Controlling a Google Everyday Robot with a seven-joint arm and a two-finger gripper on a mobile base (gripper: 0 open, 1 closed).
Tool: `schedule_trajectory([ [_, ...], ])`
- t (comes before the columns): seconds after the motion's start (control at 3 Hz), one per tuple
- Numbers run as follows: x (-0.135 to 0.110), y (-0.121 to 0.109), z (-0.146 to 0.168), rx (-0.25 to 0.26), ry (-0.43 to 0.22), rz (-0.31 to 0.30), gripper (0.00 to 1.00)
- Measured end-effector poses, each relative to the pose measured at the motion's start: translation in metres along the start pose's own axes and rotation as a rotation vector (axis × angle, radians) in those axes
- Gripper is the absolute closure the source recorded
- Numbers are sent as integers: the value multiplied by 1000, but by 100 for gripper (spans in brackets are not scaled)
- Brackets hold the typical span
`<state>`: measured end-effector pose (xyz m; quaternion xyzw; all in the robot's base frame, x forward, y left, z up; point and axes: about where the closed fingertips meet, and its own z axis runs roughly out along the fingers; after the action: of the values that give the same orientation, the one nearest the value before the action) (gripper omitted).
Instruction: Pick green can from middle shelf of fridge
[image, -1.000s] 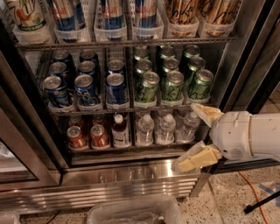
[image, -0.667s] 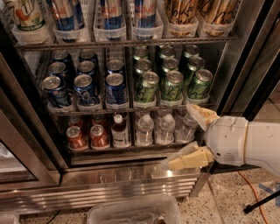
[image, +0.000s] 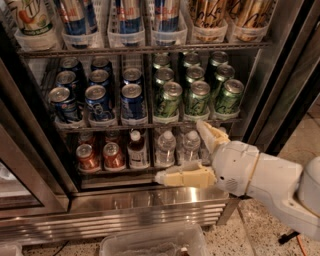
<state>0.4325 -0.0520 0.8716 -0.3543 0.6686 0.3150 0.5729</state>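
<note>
Judging by where the gripper (image: 178, 150) hangs, fingers spread wide before the water bottles (image: 166, 147) just under the middle shelf (image: 135, 125) of the fridge (image: 150, 210), it ought to lift and square up on the front green can (image: 197, 98) above it, without nudging the neighbouring cans (image: 227, 96)

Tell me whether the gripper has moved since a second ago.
Yes, leftward. The open gripper has its lower finger reaching the leftmost water bottle; earlier it ended further right.
</note>
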Motion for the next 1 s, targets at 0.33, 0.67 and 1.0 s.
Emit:
schedule_trajectory([
  [0.33,8,-9,23,79,-107,87,0],
  [0.67,16,-30,33,221,-160,119,0],
  [1.0,16,-30,33,221,-160,119,0],
])
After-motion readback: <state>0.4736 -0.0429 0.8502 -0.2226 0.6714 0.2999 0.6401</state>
